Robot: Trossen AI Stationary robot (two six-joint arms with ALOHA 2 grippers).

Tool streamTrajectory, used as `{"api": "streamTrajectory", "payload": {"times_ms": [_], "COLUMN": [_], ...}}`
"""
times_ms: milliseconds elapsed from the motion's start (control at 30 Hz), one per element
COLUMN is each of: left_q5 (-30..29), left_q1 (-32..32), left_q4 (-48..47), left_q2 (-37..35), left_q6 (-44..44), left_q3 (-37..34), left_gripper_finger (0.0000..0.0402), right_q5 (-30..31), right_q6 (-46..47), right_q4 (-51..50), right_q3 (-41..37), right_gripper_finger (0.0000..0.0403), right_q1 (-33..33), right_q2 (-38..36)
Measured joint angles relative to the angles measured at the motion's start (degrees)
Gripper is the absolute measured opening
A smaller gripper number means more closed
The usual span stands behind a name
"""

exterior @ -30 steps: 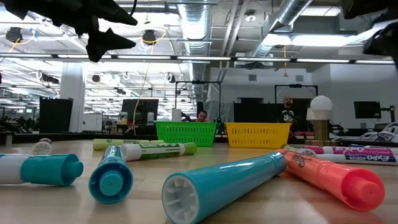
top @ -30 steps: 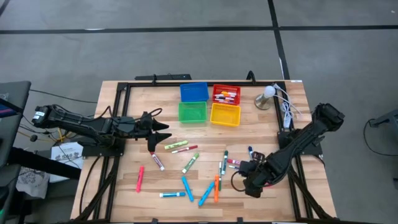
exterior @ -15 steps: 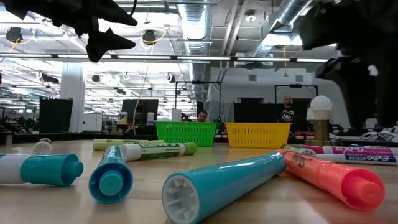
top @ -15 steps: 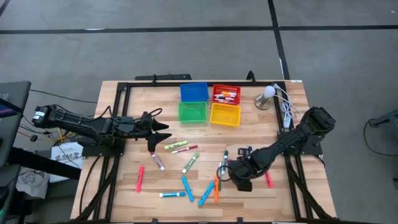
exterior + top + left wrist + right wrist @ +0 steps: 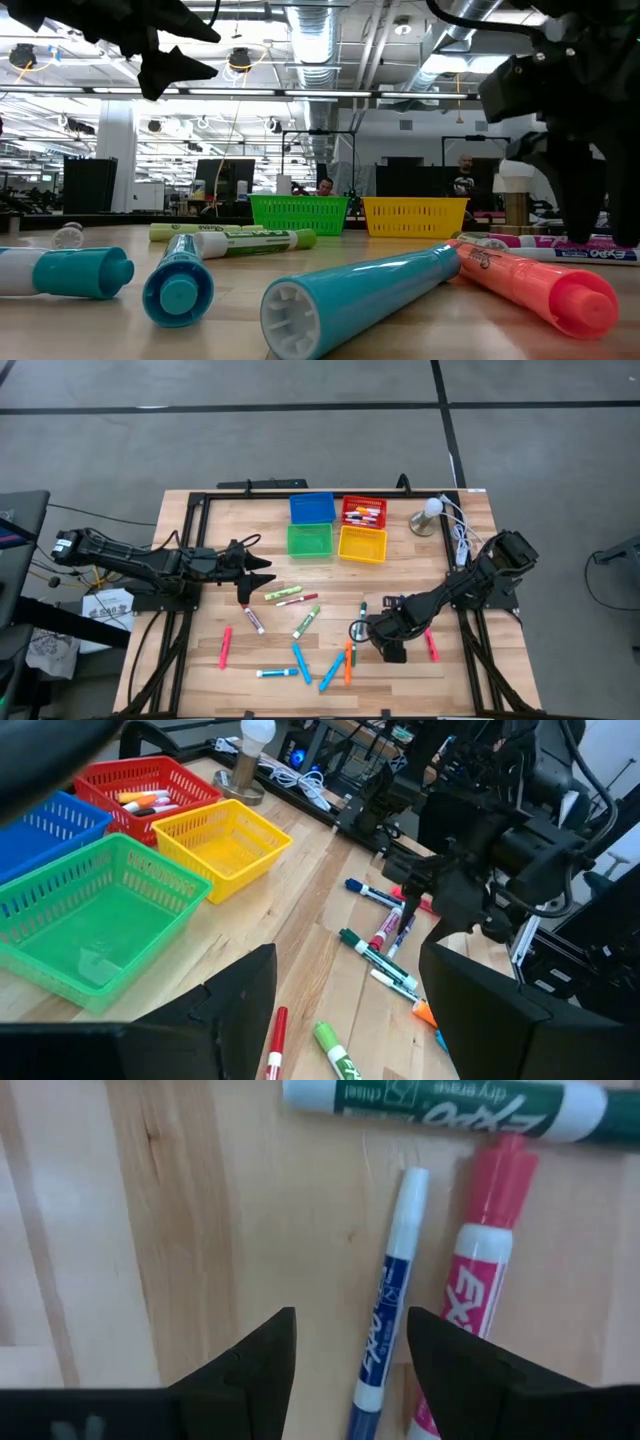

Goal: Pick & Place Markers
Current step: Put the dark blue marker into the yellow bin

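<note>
Left gripper (image 5: 262, 571) unchanged over the last second, parked above the counter's (image 5: 200, 650) left half with jaws spread; scattered markers (image 5: 300, 623) lie across the middle and front, and the green bin (image 5: 309, 541), yellow bin (image 5: 362, 544) and red bin (image 5: 364, 512) sit at the far edge. Right gripper (image 5: 361, 631) has swept in from the right edge and now hovers, jaws spread and empty, over a thin blue marker (image 5: 385, 1352). We judge a pick imminent; the pink marker (image 5: 470, 1305) lying just beside it crowds the jaws.
</note>
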Motion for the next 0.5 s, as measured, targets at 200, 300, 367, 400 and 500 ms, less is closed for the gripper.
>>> {"api": "streamTrajectory", "payload": {"times_ms": [200,300,367,400,500], "left_q5": [0.00,0.00,-0.01,-0.02,0.00], "left_q1": [0.00,0.00,0.00,0.00,0.00], "left_q4": [-0.02,-0.02,-0.02,-0.02,0.03], "left_q2": [0.00,0.00,0.00,0.00,0.00], "left_q6": [0.00,0.00,0.00,0.00,-0.01], "left_q3": [0.00,0.00,0.00,0.00,0.00], "left_gripper_finger": [0.0246,0.0246,0.0246,0.0246,0.0246], "right_q5": [-1.24,-1.14,-1.03,-0.95,-0.75], "right_q6": [0.01,0.29,0.38,0.38,0.41], "right_q4": [3.43,4.33,4.56,4.56,4.54], "right_q3": [-3.08,-4.07,-4.47,-4.57,-4.64], "right_gripper_finger": [0.0182,0.0180,0.0173,0.0167,0.0143], "right_q1": [-0.11,-0.11,-0.11,-0.11,-0.13], "right_q2": [0.00,-0.18,-0.28,-0.28,-0.28]}}
